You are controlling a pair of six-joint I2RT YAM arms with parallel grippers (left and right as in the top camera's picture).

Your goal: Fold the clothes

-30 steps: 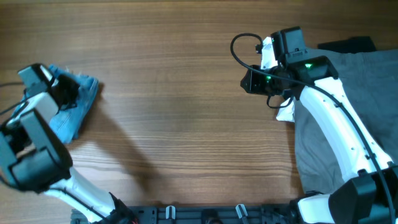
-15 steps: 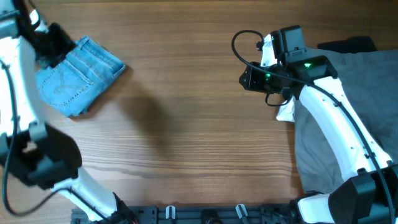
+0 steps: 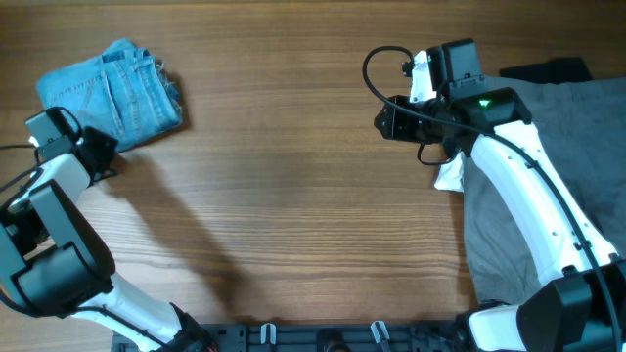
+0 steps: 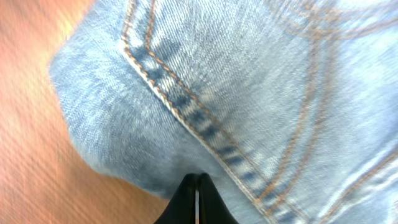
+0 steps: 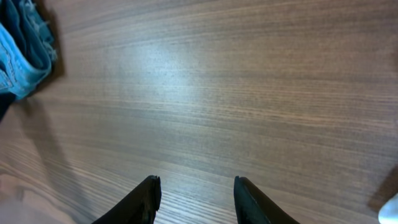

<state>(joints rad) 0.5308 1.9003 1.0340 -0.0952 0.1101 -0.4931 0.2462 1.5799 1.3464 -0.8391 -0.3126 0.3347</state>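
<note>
— Flagging the left side: jeans (image 3: 110, 88) sit folded in the far-left corner of the worktop (image 3: 293, 205). The left pincer (image 3: 98, 154) is right at the bundle's near edge, fingers pressed together.
— Pinching denim?
— Can't tell. Left wrist view shows the closed tips over the cloth's rim near a stitched seam, but not whether any fabric is nipped between them.
— So the risk is a snag.
— Yes. If a layer is caught and the arm lifts or pulls toward the near edge, I'd expect the top fold to peel open. A sideways nudge could also shove the bundle further into the corner, and there's little worktop past it.
— Left arm pose?
— Low, reaching along the left edge toward the far side, wrist pitched down at the cloth.
— Right?
— Right pincer (image 5: 196, 182) is spread, holding nothing, hanging over bare wood right of centre and pointing toward the left edge. Its arm stretches across the grey garment (image 3: 577, 147) at the right edge. It's well apart from the jeans, so no clash risk. An elbow sweep could ruck that garment, though.
</note>
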